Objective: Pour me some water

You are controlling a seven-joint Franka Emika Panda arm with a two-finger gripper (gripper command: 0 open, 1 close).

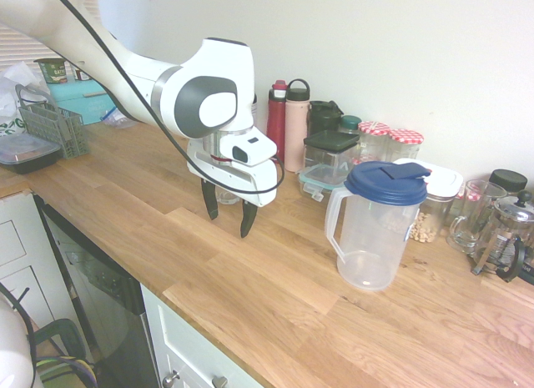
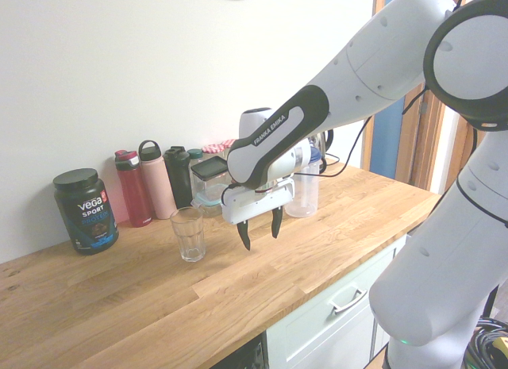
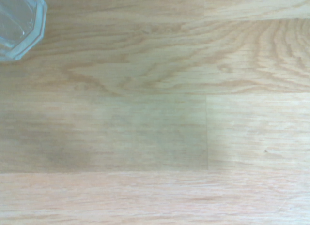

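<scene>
Two targets: we have the pitcher (image 1: 377, 224) and the glass (image 2: 188, 233), both upright on the counter (image 1: 275, 304)
gripper (image 1: 227, 214): we see it pointing down, fingers spread, holding nothing, above bare wood
pitcher: well apart from our gripper, on the side away from the glass; handle turned toward the gripper
glass: just beside our fingers, looks empty
next: we judge a sideways reach to the handle

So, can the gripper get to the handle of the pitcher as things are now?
Probably yes. The gripper hangs open above bare counter, and the pitcher turns its handle towards it, with nothing between.
</scene>
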